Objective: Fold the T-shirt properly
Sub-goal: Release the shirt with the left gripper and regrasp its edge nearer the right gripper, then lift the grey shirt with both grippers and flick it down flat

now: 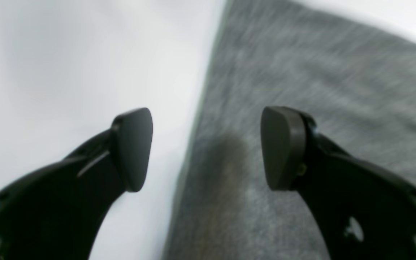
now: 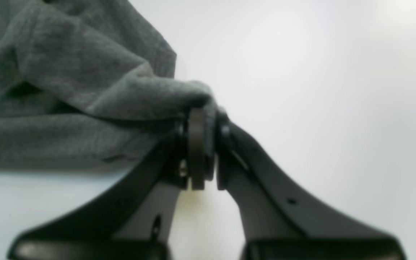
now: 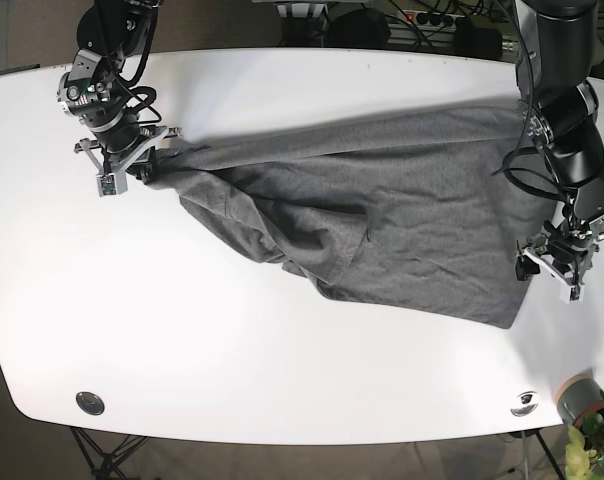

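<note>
Table: white, carries everything.
T-shirt: grey, spread across the table's middle and right, rumpled toward its left end, one corner drawn out to my right gripper.
My right gripper: pads pinched on a bunched shirt corner.
My left gripper: jaws wide apart, holding nothing, poised over the shirt's edge where cloth meets table.
</note>
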Motion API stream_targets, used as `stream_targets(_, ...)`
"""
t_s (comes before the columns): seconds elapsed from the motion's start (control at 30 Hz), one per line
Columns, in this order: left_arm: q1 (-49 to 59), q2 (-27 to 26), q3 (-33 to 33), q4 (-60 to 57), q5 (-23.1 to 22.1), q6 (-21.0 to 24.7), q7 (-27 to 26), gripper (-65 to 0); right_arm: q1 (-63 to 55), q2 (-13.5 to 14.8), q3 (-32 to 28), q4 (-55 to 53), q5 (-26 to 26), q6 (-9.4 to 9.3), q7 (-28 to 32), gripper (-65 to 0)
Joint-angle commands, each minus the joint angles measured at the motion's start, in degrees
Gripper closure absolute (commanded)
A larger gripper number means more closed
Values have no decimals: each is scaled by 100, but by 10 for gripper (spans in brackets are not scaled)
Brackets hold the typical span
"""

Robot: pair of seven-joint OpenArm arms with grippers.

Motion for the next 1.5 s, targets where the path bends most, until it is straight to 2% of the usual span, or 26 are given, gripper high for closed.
stream_targets(0.0,-214,-79,22,-3,-112,-26,-190,-429,42,54,19,95,100,1,135,-22)
stream_targets(0.3,-178,70,31,-152,-103,-87,-23,-432,42,54,19,104,108,1,135,-22)
stream_targets(0.4,-205,167,22,-328,-121,-422,161,-429,42,54,19,104,108,1,135,-22)
stream_targets(0.47,-205,185,22,-399,-253,-707,249,-428,42,54,19,104,108,1,135,-22)
stream_targets(0.6,-205,193,31,-460,-569,-707,627,-425,42,54,19,113,108,1,135,-22)
stream_targets(0.9,-178,167,31,-434,-666,-707,671,-286,147,54,36,122,108,1,144,-22)
stream_targets(1.0,-170,167,31,-407,-675,-707,671,-135,165,54,28,122,108,1,144,-22)
stream_targets(1.07,-170,167,22,-399,-675,-707,662,0,191,54,19,130,108,1,144,-22)
stream_targets(1.17,-170,167,-4,-363,-692,-707,654,0,402,54,19,104,64,1,135,-22)
stream_targets(1.3,-29,202,-347,375,-683,-707,689,0,534,54,19,122,64,-25,118,-22)
stream_targets(1.47,252,598,-611,2142,-683,-707,1497,0,956,169,45,113,56,-34,100,-22)
